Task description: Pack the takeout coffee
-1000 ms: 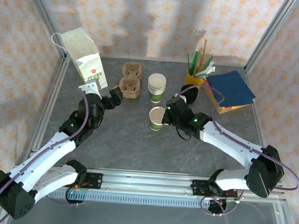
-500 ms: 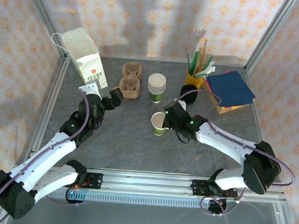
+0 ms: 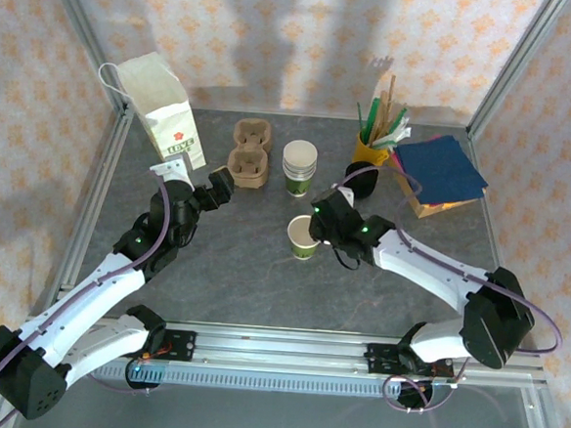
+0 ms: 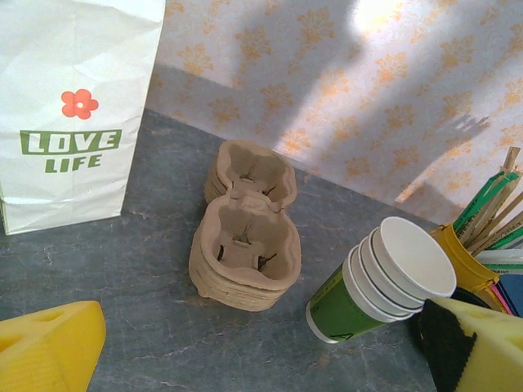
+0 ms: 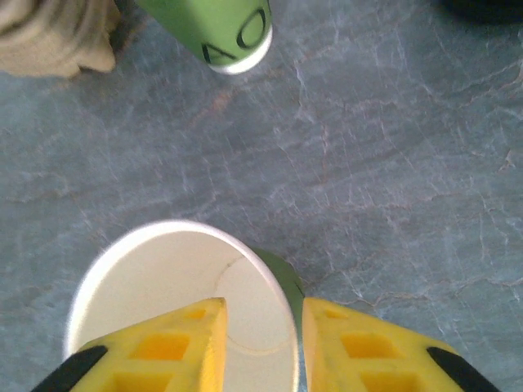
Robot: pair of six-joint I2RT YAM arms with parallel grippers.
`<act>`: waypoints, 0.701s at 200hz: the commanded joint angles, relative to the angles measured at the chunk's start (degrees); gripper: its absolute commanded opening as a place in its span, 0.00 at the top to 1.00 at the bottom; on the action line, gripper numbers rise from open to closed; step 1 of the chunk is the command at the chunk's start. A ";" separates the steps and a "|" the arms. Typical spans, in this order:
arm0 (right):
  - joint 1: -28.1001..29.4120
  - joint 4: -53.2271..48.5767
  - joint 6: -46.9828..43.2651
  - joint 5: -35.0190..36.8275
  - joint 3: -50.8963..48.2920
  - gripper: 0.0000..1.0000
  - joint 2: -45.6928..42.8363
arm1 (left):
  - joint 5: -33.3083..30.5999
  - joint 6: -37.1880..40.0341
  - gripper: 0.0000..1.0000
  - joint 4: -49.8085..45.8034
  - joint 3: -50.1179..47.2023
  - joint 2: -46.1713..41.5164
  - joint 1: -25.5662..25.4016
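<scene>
From above, the single small paper cup [image 3: 303, 237], white above a green lower band, stood upright near the middle of the grey stone-patterned table [image 3: 242, 280]. Its long axis was vertical and its open mouth faced up, showing a white inside. The right gripper [image 3: 316, 227] was at the cup's right rim. The left gripper [image 3: 219, 186] hovered near the stacked brown pulp carriers [image 3: 250, 153]. There was one white paper bag [image 3: 161, 107], one stack of white-and-green cups [image 3: 299, 168], one yellow holder of sticks [image 3: 368, 148], one pile of dark blue napkins [image 3: 440, 169] and one small black pile of lids [image 3: 362, 180].

In the left wrist view, the left gripper's yellow fingers [image 4: 49, 347] were spread wide with nothing between them. Ahead lay the bag printed LOVE LIFE, the carriers, and the stack of cups, tilted in this view, with four rims countable.

The right wrist view looked straight down into the single cup. One yellow finger [image 5: 188, 351] was inside the rim and the other outside. The jaws stood apart around the wall rather than pinching it.
</scene>
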 commanded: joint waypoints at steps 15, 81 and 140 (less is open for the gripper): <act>-1.17 -5.07 -0.83 8.50 6.23 0.63 -2.84 | -0.77 0.02 0.01 -0.95 1.24 -1.25 -0.16; -17.58 -0.52 -3.75 7.50 8.49 0.48 -0.06 | -0.27 -0.06 0.01 -0.51 1.33 -1.17 -0.23; -26.75 4.78 -2.87 1.27 12.09 0.46 9.81 | 0.04 -0.59 0.01 -0.42 1.01 -1.17 -0.21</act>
